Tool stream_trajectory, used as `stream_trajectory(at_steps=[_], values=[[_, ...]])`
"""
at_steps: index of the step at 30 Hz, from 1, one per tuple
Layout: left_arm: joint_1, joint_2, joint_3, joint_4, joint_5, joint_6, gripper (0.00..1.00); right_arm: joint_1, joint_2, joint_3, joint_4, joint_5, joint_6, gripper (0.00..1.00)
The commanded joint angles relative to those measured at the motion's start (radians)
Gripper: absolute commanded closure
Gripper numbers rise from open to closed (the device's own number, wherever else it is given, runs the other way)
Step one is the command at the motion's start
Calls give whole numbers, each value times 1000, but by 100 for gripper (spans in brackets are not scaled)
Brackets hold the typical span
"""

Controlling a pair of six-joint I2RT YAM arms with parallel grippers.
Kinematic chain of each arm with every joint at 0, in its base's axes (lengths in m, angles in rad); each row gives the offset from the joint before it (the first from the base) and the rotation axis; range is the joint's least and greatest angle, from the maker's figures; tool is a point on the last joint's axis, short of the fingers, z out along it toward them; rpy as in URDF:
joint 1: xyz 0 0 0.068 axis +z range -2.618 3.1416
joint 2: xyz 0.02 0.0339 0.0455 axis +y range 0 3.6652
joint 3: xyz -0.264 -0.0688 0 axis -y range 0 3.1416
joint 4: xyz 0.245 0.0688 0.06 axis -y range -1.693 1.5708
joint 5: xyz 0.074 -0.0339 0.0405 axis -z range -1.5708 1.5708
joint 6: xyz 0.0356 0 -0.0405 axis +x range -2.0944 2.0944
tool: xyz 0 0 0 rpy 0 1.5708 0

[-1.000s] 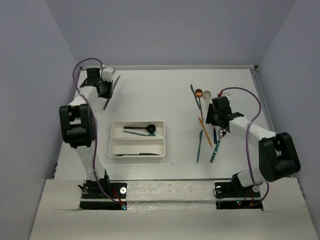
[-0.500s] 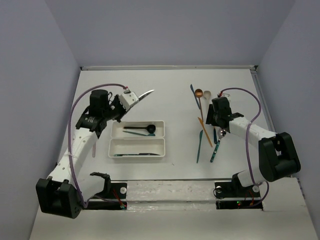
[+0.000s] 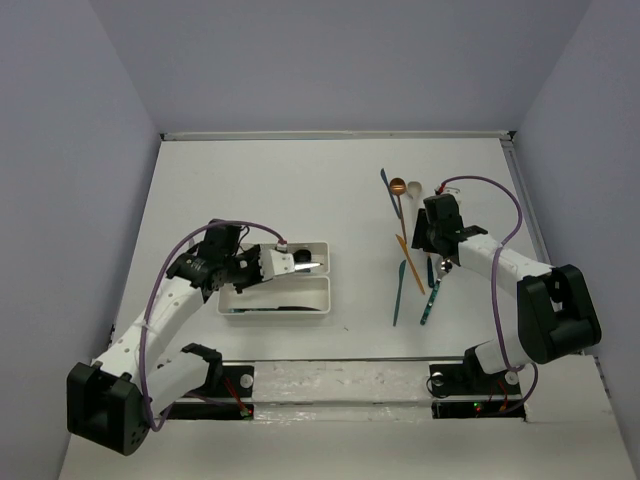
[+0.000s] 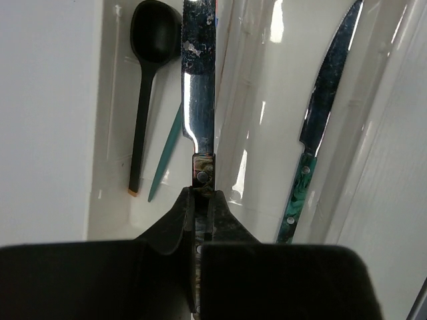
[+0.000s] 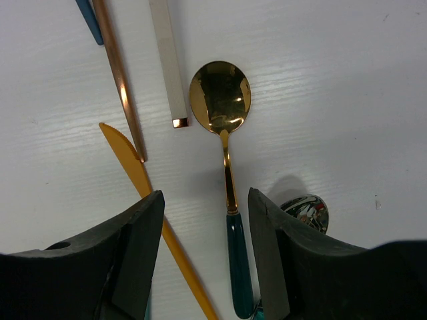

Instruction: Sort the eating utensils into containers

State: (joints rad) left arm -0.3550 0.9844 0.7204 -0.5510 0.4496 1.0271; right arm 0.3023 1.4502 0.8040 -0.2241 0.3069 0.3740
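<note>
Left gripper [image 4: 200, 200] is clamped on the handle of a silver-bladed table knife with a dark handle [image 4: 199, 100], low over the two shallow white plastic trays. The blade runs along the trays' long axis, roughly over the wall between them and slightly to the far-tray side.

The far tray [image 3: 322, 247] holds a black plastic spoon [image 4: 143, 87] and a slim teal utensil [image 4: 167, 157]. The near tray [image 3: 300, 292] holds a knife with a teal marbled handle [image 4: 313, 133]. My read: knives go near, so the drop needs a small shift toward the bases and no rotation.

Right gripper [image 5: 205, 220] has its jaws apart over a gold spoon with a teal handle [image 5: 221, 100] in the unsorted group on the right.

Versus 0.5 s ago, the left arm has swung down from past the trays' far-left corner. The right arm is unchanged.
</note>
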Motion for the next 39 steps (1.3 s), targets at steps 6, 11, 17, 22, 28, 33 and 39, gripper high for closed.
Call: stream_trajectory(at_steps=[6,11,17,22,28,33,39], values=[[-36,-9,-68,-44,26,145,100,-2,-8,7,28,20,11,41],[-45,-4,-91,-24,20,154,100,-2,-7,9,23,18,11,41],[-64,10,-113,10,-8,157,98,-2,-19,61,-1,17,-6,41],[-67,7,-113,11,-38,151,67,-2,4,145,-21,26,-23,42],[-65,-12,-92,-4,-45,128,44,-2,166,316,-40,21,-55,48],[-65,-27,-67,-13,-72,91,40,-35,298,444,-69,-2,-60,52],[-65,-32,-18,-6,-111,25,39,-55,426,557,-107,12,-69,52]])
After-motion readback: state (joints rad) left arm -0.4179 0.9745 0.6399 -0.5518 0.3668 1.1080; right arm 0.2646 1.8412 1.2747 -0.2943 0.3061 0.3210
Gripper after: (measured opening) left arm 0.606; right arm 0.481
